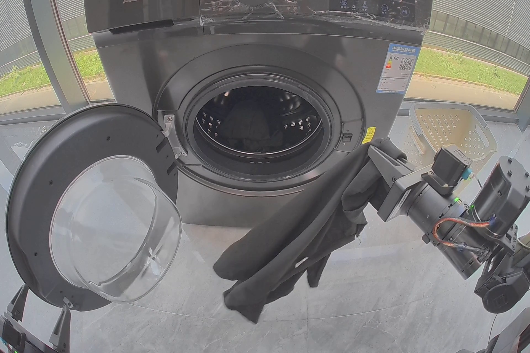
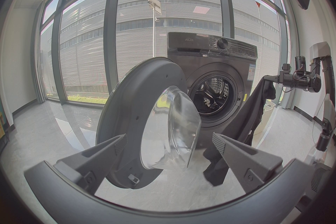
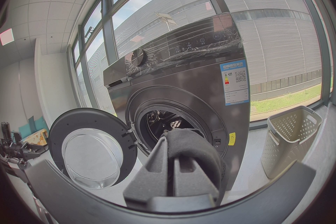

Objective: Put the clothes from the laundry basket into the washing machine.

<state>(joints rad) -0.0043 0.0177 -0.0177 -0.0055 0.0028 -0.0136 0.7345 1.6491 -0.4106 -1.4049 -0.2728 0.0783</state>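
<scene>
Head view has my right gripper [image 1: 382, 160] clamped on one end of a black garment [image 1: 292, 244], held in front of the washer [image 1: 165, 56] and just off the lower right edge of its mouth [image 1: 256, 122]. The rest of the cloth hangs in a long drape down and to my left, its tail low over the floor [image 1: 386, 304], well below the rim of the mouth. The door [image 1: 33, 194] stands swung wide on my left, so the way in is free, and something dark already lies in the drum. The basket [image 1: 450, 130] stands to the right of the washer, behind my right arm. As I judge it, the step in hand is feeding this piece through the mouth. To do it well I would raise the grip above the lower lip first, then go in deep toward the back of the drum, so the hanging length drags up over the rim and follows. Letting go too shallow is the risk: the tail could slide back out or lie across the seal. My left gripper [image 2: 168, 137] is spread wide and holds nothing, low by the door; it should stay clear of the cloth.
</scene>
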